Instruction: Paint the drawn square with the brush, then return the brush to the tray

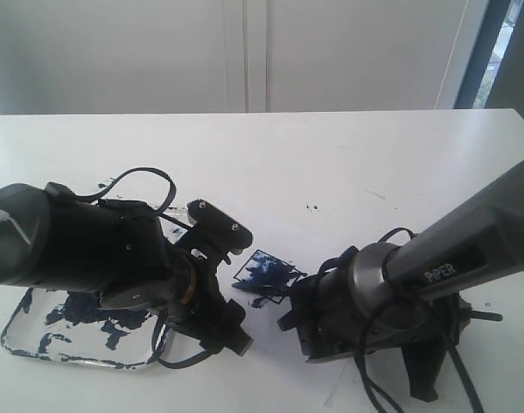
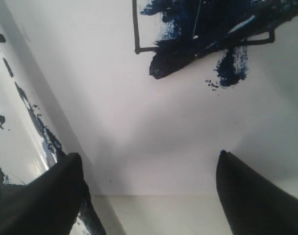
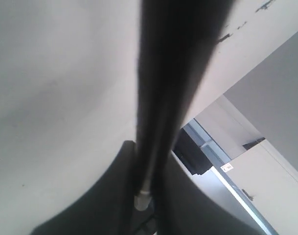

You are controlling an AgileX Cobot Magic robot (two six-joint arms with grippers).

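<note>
The drawn square (image 1: 266,275) (image 2: 202,24) lies on the white paper between the two arms, daubed blue-black, with smears running past its outline. My left gripper (image 1: 238,288) (image 2: 148,154) hovers low beside the square, open, with only paper between its fingers. The tray (image 1: 21,344) (image 2: 7,142), blotched with dark paint, sits under the left arm. My right gripper (image 1: 298,323) (image 3: 149,152) is on the square's other side, shut on the brush (image 3: 156,98). The black handle runs between the fingers, the silver ferrule (image 3: 143,198) deep in the jaws. The brush tip shows at the square's edge.
The white sheet of paper (image 2: 163,137) ends close to the table's near edge (image 1: 330,383). Small dark paint specks (image 1: 311,207) dot the white table behind the square. A white wall stands behind the table. Black cables loop around both wrists.
</note>
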